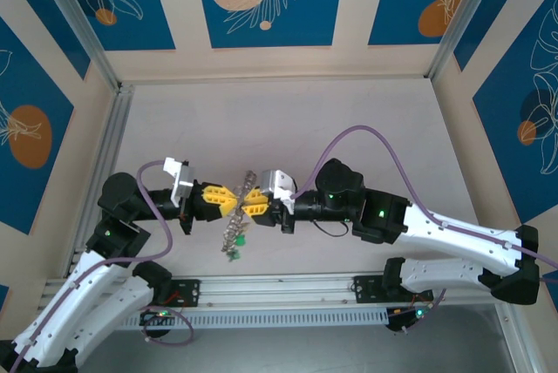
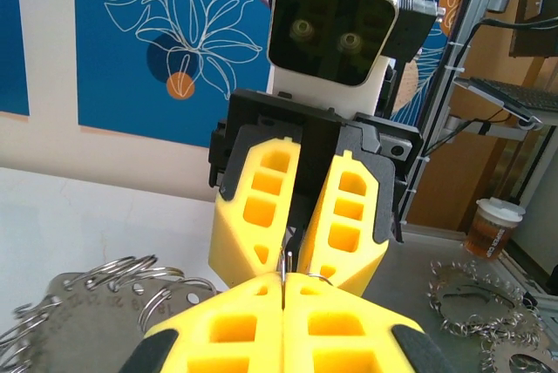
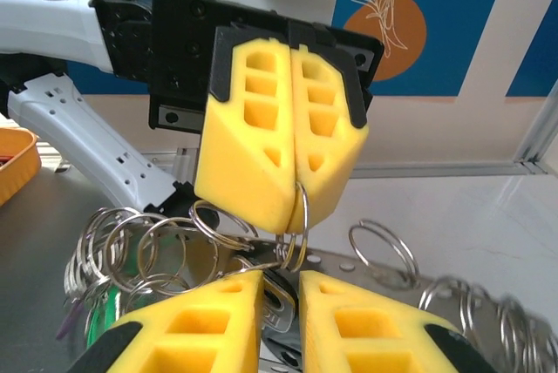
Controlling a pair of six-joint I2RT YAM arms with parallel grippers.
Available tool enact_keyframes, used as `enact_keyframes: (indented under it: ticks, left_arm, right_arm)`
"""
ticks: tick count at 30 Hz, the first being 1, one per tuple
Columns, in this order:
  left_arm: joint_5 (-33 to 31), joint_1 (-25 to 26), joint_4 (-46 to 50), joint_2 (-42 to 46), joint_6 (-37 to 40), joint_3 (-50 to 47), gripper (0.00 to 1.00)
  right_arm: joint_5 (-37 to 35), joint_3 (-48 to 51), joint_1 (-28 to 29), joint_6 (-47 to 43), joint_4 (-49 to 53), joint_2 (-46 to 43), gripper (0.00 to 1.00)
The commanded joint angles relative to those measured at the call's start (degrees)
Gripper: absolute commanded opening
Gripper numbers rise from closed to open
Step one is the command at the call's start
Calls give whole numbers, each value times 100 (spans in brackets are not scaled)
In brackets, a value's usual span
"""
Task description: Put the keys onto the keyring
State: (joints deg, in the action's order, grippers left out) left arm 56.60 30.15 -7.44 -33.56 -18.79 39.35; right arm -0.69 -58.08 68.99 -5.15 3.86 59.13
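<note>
Top external: keyring (image 1: 236, 223) over pale tabletop (image 1: 288, 120), blue floral wall panels (image 1: 305, 7)

Both arms reached inward, forearms roughly level, tips facing and nearly touching. On the left end effector (image 1: 228, 202), yellow fingers (image 3: 261, 155) pressed together; on the right end effector (image 1: 248, 202), fingers (image 2: 261, 207) stood slightly apart.

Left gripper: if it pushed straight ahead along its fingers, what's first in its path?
The right gripper, facing the left gripper almost tip to tip; only the keyring wire it pinches lies between, though depth is unclear.
</note>
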Motion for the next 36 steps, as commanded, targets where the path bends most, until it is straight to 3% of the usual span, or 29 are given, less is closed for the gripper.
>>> enact_keyframes:
  ticks: [1,12,18,22,25,29,32,36]
  left_arm:
    - [150,37,-333,52,-45,-22,0]
    - [150,45,-289,43,-17,-14,0]
    - [132,58,-293,51,-11,-30,0]
    - [59,69,-30,34,154,23,0]
    - [-234,63,785,67,680,226,0]
    - [-934,70,2414,87,1786,780,22]
    - [-1437,69,3239,45,2349,1126,24]
    - [-1510,77,3631,37,2687,1335,23]
  right_arm:
    - [171,-164,29,-87,-271,-30,18]
    - [74,-176,-39,-23,-412,19,17]
    - [-110,-236,-154,-16,-260,71,0]
    - [-219,-429,-184,-230,115,73,0]
    - [-344,-790,-179,-444,671,119,0]
    - [-645,-1646,-209,-712,2053,468,0]
    - [-901,-2296,-210,-807,3028,830,0]
    - [-1068,-2968,-219,-875,3978,1166,0]
